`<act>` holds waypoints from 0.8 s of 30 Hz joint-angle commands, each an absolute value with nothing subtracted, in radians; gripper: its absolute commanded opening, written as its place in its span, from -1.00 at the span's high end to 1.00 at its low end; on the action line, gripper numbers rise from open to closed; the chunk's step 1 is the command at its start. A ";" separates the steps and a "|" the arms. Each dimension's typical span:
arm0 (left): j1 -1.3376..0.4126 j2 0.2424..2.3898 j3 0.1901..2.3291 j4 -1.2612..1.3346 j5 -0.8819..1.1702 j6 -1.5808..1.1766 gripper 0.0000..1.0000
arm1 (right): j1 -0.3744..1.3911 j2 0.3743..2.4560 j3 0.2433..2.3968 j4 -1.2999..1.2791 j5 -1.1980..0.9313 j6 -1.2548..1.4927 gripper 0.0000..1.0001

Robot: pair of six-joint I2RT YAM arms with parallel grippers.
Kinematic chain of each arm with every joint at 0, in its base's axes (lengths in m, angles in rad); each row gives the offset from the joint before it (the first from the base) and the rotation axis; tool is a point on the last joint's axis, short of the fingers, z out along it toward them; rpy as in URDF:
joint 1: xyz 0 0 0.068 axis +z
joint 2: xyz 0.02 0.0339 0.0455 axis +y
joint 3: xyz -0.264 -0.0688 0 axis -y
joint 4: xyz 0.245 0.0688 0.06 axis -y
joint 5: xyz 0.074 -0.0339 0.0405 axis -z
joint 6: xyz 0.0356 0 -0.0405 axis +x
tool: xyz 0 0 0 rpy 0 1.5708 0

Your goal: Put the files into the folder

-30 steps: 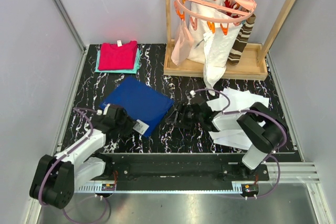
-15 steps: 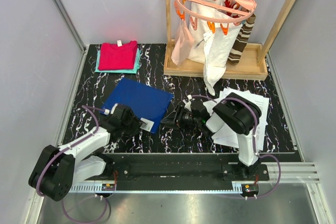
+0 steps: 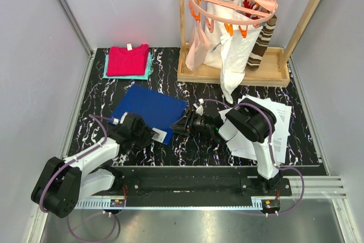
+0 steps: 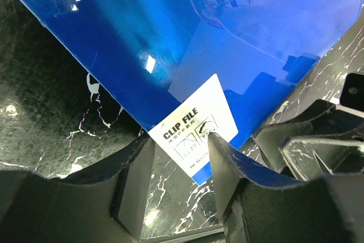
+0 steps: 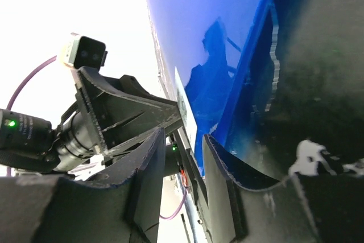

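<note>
On the left, the left gripper (image 3: 149, 134) rests at the near corner of the folder (image 3: 149, 108). Its jaws stand apart, and the white label (image 4: 196, 132) lies between them, one finger touching it. The folder lies flat on the black marble table (image 3: 96, 106), left of the middle. The right gripper (image 3: 180, 126) is at the folder's right edge, with a narrow gap between its jaws; the blue edge reaches into this gap. The files (image 3: 276, 119) lie on the right – well apart from the folder.
</note>
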State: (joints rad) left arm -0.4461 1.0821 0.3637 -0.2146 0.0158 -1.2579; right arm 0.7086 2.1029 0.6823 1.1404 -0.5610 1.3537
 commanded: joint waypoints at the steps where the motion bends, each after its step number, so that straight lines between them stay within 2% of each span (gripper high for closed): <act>1: -0.451 1.097 0.342 -0.219 0.006 -1.253 0.02 | 0.712 2.131 0.704 1.190 -0.571 1.359 0.17; 8: -0.449 1.100 0.344 -0.219 0.006 -1.249 0.02 | 0.712 2.065 0.658 1.115 -0.549 1.293 0.07; 14: -0.451 1.117 0.353 -0.213 0.008 -1.243 0.02 | 0.712 2.089 0.646 1.147 -0.555 1.292 0.07; 19: -0.449 1.121 0.353 -0.213 0.012 -1.244 0.02 | 0.712 2.137 0.675 1.203 -0.580 1.315 0.18; 22: -0.449 1.121 0.350 -0.213 0.011 -1.244 0.02 | 0.710 2.140 0.686 1.210 -0.581 1.315 0.34; 24: -0.451 1.121 0.348 -0.212 0.011 -1.244 0.02 | 0.712 2.137 0.690 1.209 -0.581 1.312 0.36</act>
State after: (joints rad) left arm -0.4461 1.1015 0.3641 -0.1825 0.0208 -1.2575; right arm 0.7086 2.1307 0.6601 1.1404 -0.5697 1.3178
